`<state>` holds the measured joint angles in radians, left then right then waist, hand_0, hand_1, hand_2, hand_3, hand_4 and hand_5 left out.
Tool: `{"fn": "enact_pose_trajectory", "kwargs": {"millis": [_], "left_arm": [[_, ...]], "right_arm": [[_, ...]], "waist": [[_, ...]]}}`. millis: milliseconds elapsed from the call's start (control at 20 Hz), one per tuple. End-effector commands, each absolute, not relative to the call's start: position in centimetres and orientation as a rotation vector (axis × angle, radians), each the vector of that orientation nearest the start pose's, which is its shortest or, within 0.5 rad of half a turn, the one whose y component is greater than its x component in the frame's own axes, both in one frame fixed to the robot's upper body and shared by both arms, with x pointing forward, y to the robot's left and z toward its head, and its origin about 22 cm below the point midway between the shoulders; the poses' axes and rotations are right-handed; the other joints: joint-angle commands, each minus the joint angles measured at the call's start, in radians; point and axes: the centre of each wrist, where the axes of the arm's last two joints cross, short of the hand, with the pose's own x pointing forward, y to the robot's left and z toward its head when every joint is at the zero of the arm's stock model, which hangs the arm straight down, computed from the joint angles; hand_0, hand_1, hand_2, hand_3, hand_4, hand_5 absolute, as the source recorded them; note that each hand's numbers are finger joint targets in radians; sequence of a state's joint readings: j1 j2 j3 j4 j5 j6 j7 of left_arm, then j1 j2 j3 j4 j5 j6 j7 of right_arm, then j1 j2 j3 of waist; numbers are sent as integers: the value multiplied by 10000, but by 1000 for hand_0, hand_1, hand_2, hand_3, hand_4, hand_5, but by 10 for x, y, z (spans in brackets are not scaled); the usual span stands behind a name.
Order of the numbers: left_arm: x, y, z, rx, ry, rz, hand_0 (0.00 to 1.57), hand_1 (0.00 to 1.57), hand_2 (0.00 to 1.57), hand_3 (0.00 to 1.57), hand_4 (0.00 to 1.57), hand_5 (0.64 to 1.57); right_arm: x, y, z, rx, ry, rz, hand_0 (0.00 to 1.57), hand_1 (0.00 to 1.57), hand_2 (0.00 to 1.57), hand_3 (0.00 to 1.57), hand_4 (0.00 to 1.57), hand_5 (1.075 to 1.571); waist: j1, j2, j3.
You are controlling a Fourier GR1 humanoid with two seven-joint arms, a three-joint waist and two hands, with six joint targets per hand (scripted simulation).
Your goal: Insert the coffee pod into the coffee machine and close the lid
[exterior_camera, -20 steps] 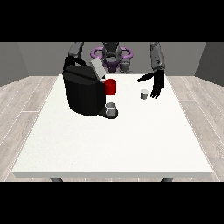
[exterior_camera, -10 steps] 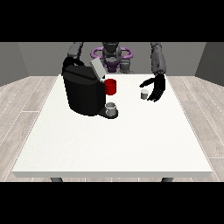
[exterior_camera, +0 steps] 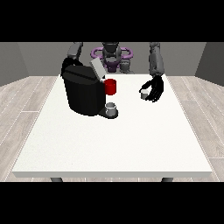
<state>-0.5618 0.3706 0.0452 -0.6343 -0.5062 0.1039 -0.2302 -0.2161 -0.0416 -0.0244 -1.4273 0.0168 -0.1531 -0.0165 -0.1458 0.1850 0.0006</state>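
- White table (exterior_camera: 113,144): near half carries nothing; all items sit in the far half.
- Black coffee machine (exterior_camera: 83,89): toward the far left corner of the table, body upright, its front facing the view's right.
- Small grey cup (exterior_camera: 111,107): on the machine's low base, just beside the body, on the side nearer the table centre.
- Red part (exterior_camera: 110,86): on the machine front, directly above the grey cup.
- Grey lid (exterior_camera: 97,70): raised, tilted up and away from the machine's top, so the machine is open.
- Coffee pod (exterior_camera: 143,94): small, pale grey, toward the far right part of the table, well apart from the machine.
- Hand at the view's right (exterior_camera: 154,90): black, fingers curled around the coffee pod from its right side, thumb and fingers on either side of it. Cannot tell whether the pod is off the table surface.
- Hand at the view's left: partly hidden behind the machine; part of the black hand shows above the machine's back, below its grey arm, near the far edge. Its fingers cannot be made out.
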Motion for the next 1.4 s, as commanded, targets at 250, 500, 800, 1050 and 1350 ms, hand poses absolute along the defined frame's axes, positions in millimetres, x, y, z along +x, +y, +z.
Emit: {"fn": "enact_pose_trajectory", "kwargs": {"millis": [250, 500, 800, 1050, 1350], "left_arm": [[359, 324, -27, 7483, -13242, -7987, 930, 930, 1040, 820, 281, 1571], [364, 344, -14, 7903, -13229, -8189, 1174, 1174, 1286, 1183, 412, 1571], [384, 329, 16, 6350, -14562, -8902, 1477, 1477, 1470, 1410, 632, 1571], [411, 314, 63, 6425, -15384, -9000, 1323, 1323, 1383, 1352, 581, 1571], [424, 281, 89, 5852, -15565, -9803, 1252, 1252, 1329, 1292, 573, 1571]], "right_arm": [[295, -215, 19, -844, -16550, -610, 0, 0, 0, 0, 514, 1571], [286, -215, 21, -726, -16488, -583, 0, 0, 0, 0, 426, 1571], [282, -212, -4, -1010, -15751, -1172, 0, 0, 0, 0, 445, 1571], [298, -207, 4, -1046, -16122, -847, 0, 0, 0, 0, 505, 1571], [295, -229, -20, -1020, -15431, -742, 0, 0, 0, 0, 443, 1571]], "waist": [[-124, 164, -7], [-353, 124, -9], [106, -622, -7], [-71, -349, -9], [150, -885, -4]]}}
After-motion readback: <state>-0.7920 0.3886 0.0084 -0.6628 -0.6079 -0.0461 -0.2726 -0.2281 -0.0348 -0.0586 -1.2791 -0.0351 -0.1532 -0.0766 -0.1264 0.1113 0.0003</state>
